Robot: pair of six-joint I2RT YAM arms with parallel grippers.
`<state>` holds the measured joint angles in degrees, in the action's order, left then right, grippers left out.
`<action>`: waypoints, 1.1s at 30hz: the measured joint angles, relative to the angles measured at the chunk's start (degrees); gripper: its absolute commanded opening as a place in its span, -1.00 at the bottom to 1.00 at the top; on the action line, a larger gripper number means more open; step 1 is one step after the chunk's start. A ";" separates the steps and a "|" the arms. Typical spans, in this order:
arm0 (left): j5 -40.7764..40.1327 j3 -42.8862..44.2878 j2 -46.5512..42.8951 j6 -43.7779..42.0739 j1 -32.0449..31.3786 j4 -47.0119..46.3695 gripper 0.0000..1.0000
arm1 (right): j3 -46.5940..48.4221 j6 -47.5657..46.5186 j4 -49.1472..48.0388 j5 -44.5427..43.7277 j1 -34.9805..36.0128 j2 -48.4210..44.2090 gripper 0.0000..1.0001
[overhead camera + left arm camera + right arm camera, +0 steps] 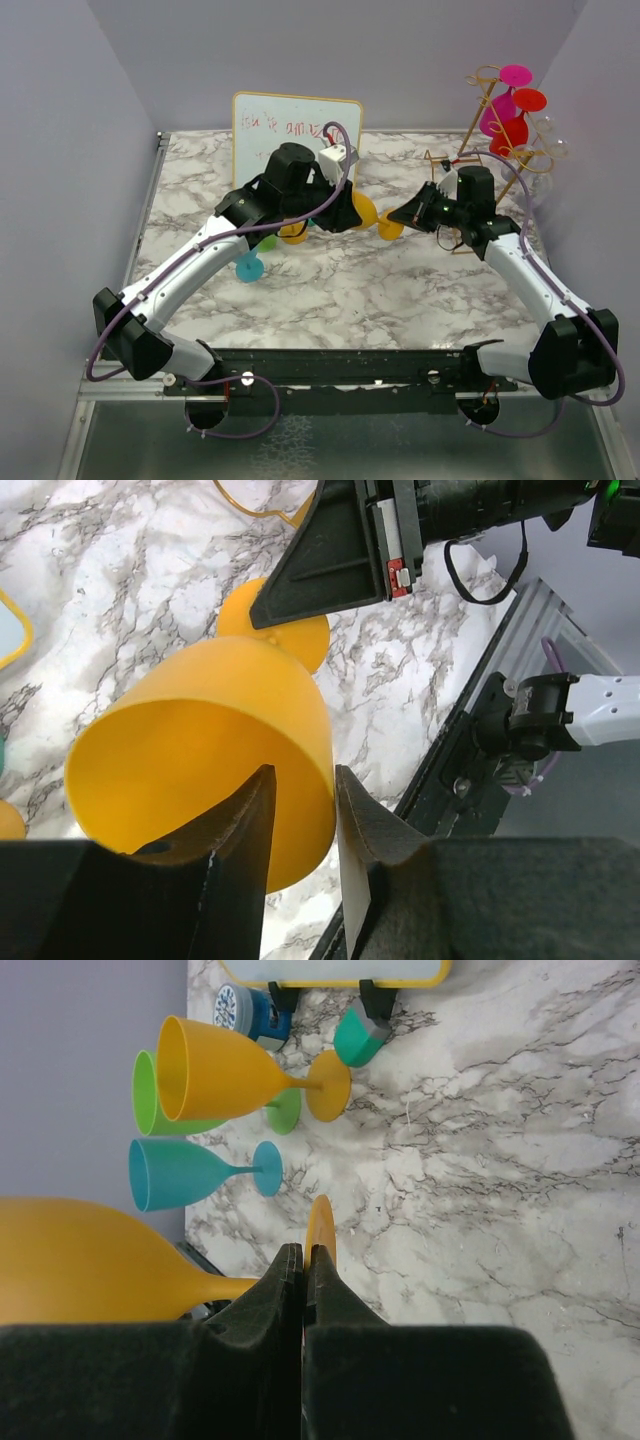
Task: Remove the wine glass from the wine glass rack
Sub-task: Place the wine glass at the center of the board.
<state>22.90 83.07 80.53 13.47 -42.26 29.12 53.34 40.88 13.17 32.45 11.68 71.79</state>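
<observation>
Your orange wine glass [364, 212] is off the wine glass rack [477, 120] at upper right and hangs mid-frame above the worktop [400, 290]. The right gripper [302, 1255] jaws pinch its foot; the left gripper [305, 780] jaws straddle the bowl wall, grip unconfirmed. Outstanding, in my judgement: setting it down.

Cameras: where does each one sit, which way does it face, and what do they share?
Top external: above and behind the bases, looking down on the marble table; both arms show.
Left wrist: looks along its fingers at the orange wine glass; the right gripper shows too.
Right wrist: looks across the table past its shut fingers, pinching that glass's foot.
Shared: all three see that glass.
</observation>
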 measured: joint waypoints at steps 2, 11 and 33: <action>-0.07 0.00 0.00 -0.24 -0.13 0.39 -0.54 | 0.00 -0.07 0.00 0.00 0.00 0.07 -0.99; -0.02 0.33 0.57 -0.66 -0.63 0.61 -0.74 | 0.00 -1.29 0.07 0.26 0.50 0.81 -0.96; 0.15 0.72 0.96 -0.04 -0.90 0.66 -1.00 | 0.00 -2.62 0.11 0.44 0.92 0.96 -0.66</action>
<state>23.05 83.79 81.49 13.43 -43.16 29.78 53.34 38.26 13.28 32.88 12.60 72.75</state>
